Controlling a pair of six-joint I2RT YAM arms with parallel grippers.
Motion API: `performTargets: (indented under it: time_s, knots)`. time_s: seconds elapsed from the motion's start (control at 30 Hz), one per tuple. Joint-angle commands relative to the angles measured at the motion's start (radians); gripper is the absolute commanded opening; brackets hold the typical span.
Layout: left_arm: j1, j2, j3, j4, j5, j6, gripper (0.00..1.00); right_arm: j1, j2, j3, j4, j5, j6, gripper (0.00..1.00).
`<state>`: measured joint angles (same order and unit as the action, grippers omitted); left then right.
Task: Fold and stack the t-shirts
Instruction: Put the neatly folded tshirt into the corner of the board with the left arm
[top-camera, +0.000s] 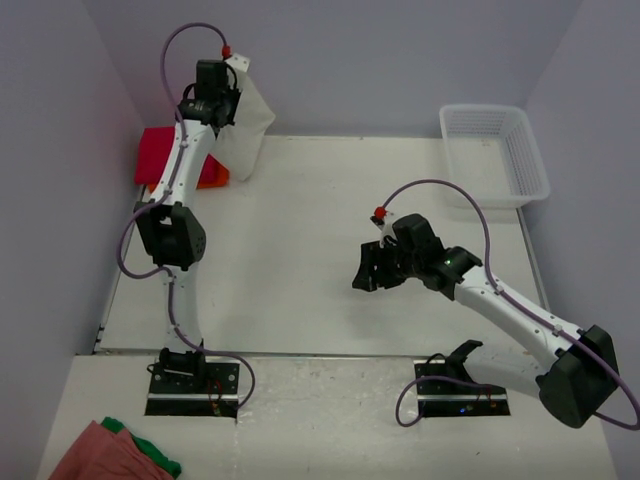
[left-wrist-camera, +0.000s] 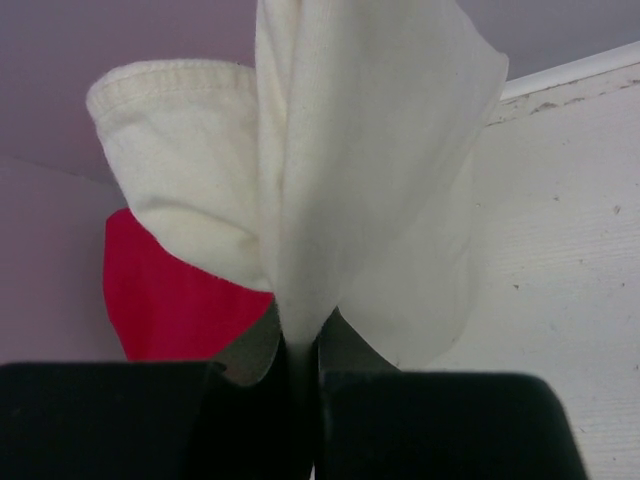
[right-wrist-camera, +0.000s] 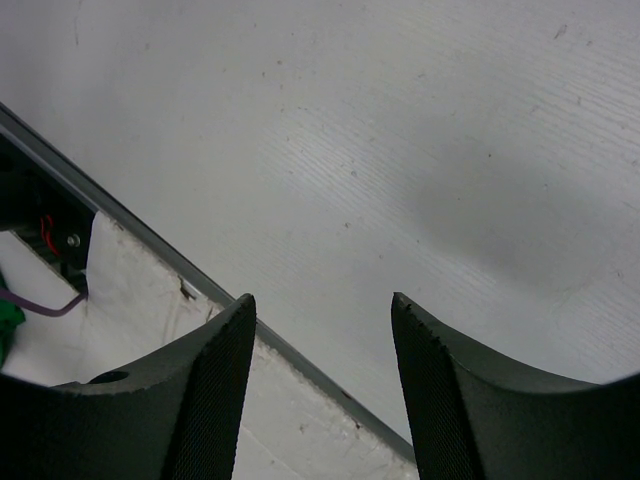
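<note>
My left gripper (top-camera: 230, 105) is raised at the far left and is shut on the cream-white t-shirt (top-camera: 248, 125), which hangs folded from its jaws above the table. In the left wrist view the shirt (left-wrist-camera: 340, 170) is pinched between the fingers (left-wrist-camera: 410, 420). The magenta-red t-shirt (top-camera: 165, 157) lies folded at the far left edge, and shows in the left wrist view (left-wrist-camera: 165, 300). The orange t-shirt (top-camera: 215, 178) peeks out under it. My right gripper (top-camera: 368, 272) is open and empty over the middle of the table; its fingers (right-wrist-camera: 210, 390) frame bare table.
A white mesh basket (top-camera: 495, 152) stands at the far right corner. Salmon-pink (top-camera: 100, 455) and green (top-camera: 155, 455) cloths lie at the near left corner, off the table. The table's near edge (right-wrist-camera: 150, 240) runs on the near side of my right gripper.
</note>
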<state>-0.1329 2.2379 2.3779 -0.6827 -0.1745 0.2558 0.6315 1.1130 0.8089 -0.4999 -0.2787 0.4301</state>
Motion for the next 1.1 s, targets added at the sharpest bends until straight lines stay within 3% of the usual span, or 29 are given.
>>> performTargets:
  time_s: [0.0, 1.07]
  knots:
    - [0.013, -0.099, 0.064, 0.051, 0.006, 0.026, 0.00, 0.008, 0.005, -0.013, 0.023, 0.019, 0.010, 0.58]
    - [0.116, -0.143, 0.047, 0.041, 0.021, 0.011, 0.00, 0.016, 0.019, 0.006, -0.012, 0.039, -0.005, 0.58]
